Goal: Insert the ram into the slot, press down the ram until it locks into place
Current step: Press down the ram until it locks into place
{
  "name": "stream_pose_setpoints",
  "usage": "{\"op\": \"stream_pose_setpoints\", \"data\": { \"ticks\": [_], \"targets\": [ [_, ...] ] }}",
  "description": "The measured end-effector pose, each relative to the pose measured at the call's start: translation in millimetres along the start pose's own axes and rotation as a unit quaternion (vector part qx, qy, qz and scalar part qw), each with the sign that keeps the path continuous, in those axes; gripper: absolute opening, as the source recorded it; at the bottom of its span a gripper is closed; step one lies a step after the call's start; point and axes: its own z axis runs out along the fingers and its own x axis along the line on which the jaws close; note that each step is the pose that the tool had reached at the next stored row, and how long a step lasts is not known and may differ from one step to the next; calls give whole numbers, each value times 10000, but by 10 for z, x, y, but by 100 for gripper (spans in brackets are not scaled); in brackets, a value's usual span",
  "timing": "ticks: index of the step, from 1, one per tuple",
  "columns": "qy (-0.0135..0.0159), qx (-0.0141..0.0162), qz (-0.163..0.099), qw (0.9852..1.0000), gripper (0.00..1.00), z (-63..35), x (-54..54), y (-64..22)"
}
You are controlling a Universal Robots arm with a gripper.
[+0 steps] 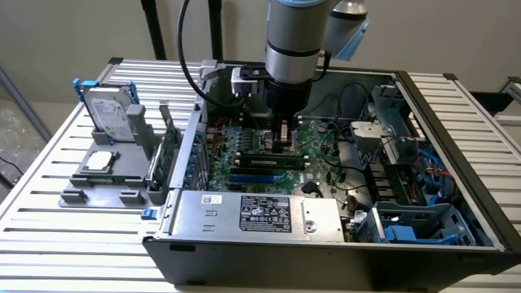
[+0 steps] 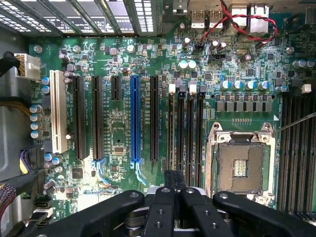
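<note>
Ram (image 1: 269, 160) stands in slot (image 1: 265, 166) just below clenched hand (image 1: 282, 145); whether they touch is unclear.

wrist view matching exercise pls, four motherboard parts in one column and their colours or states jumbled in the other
Things:
1. CPU socket
2. memory slots
3. twisted wire pair
4. outermost expansion slot

Colours or states:
a. white
b. red and black
c. empty, metal frame around it
d. black, pale latches at the ends

Pairs: 1-c, 2-d, 3-b, 4-a
</note>
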Motion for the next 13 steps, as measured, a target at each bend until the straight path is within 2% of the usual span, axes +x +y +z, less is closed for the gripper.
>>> {"op": "stream_pose_setpoints", "data": {
  "ticks": [4,8,10,13],
  "targets": [
    [2,1,0,10000,11,7,0,4],
    [2,0,0,10000,11,65,-19,12],
    [2,-18,-3,10000,11,78,-26,13],
    [2,-64,-9,10000,11,93,-31,16]
  ]
}}
